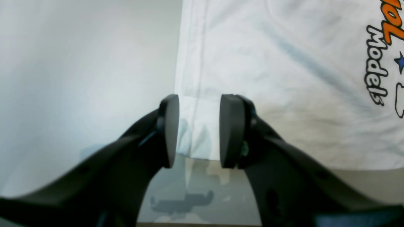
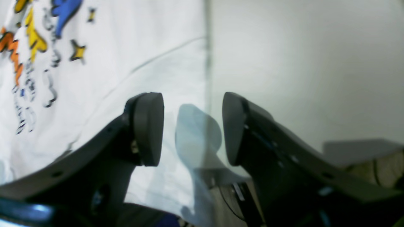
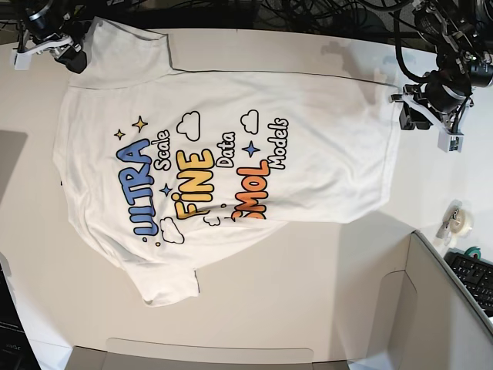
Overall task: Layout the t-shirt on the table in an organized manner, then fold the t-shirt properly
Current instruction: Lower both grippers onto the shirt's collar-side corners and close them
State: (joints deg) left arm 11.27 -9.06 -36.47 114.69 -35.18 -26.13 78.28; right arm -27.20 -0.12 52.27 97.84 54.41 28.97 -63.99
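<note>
The white t-shirt [image 3: 231, 116] lies spread flat and print-up on the table [image 3: 323, 262], with its collar end to the left and its hem to the right. My left gripper [image 1: 199, 130] is open and straddles the hem's far corner, seen in the base view at the upper right [image 3: 408, 114]. The cloth [image 1: 284, 78] shows between and beyond its pads. My right gripper [image 2: 192, 129] is open over the shirt's edge [image 2: 126, 47] by the far sleeve, at the upper left of the base view [image 3: 75, 58]. Neither holds cloth.
A roll of tape [image 3: 456, 220] and a keyboard [image 3: 474, 274] sit at the right, beside grey-white box panels [image 3: 439, 308]. Another panel runs along the front edge [image 3: 208, 354]. Dark cables hang behind the table's far edge [image 3: 308, 11].
</note>
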